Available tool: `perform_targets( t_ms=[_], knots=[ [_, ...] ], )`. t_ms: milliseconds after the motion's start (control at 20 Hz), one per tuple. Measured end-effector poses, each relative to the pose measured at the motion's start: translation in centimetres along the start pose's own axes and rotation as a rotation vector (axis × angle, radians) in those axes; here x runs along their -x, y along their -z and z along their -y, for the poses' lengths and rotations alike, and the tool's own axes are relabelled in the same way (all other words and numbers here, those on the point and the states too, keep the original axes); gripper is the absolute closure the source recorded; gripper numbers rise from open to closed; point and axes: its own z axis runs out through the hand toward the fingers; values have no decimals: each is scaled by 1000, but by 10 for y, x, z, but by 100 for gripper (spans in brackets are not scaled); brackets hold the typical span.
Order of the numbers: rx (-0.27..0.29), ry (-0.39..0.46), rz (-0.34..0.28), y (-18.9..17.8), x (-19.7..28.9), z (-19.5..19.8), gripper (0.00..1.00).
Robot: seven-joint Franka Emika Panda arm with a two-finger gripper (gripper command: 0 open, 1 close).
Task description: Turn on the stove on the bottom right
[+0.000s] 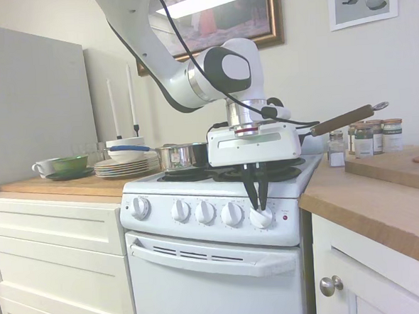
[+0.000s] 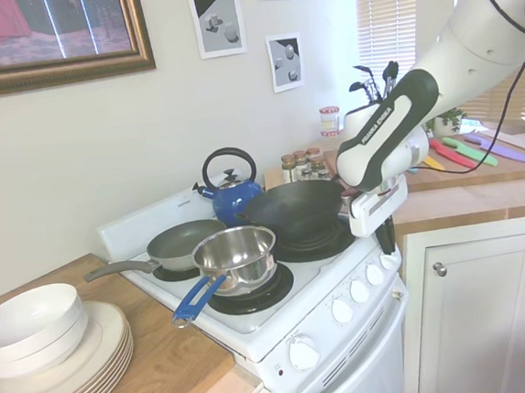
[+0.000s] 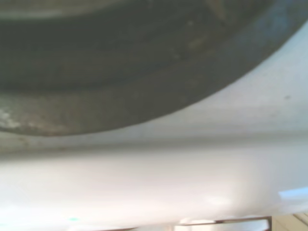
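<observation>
- First exterior view: my gripper (image 1: 257,209) points straight down in front of the control panel of the stove (image 1: 220,220). The two dark fingers stand close together with their tips at the top of the rightmost knob (image 1: 261,217), the last in the row of five, just left of the small red indicator light (image 1: 285,217). I judge the fingers to be clenched on this knob, but the contact faces are not resolved.
- Risk, first exterior view: the grip appears to sit high on the knob's edge. If I rotate from here, the tips may slip off, leaving the burner off.
- Risk, first exterior view: the dark wok (image 1: 263,169) sits on the burner directly behind my wrist, its wooden handle (image 1: 342,120) projecting to the right. A large wrist rotation could bring the gripper housing against the wok's rim.
- Second exterior view: the stove stands between two wooden counters, and my gripper (image 2: 389,252) hangs over the far end of the knob row. The arm link carries the print "FRANKA EMIKA" (image 2: 380,127). No other writing is legible.
- Wrist view: blurred; only a dark curved surface (image 3: 120,62) above the white stove top (image 3: 154,183). No label can be read.
</observation>
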Motion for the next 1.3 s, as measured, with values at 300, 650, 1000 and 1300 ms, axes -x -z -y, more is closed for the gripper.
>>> perform_targets(
  t_ms=[300,650,1000,1300],
  knots=[
    [2,1,8,-3,4,3,100],
    [0,0,9,-4,5,4,100],
    [1,-2,10,-5,7,7,100],
    [1,-4,12,-8,10,8,100]
  ],
)
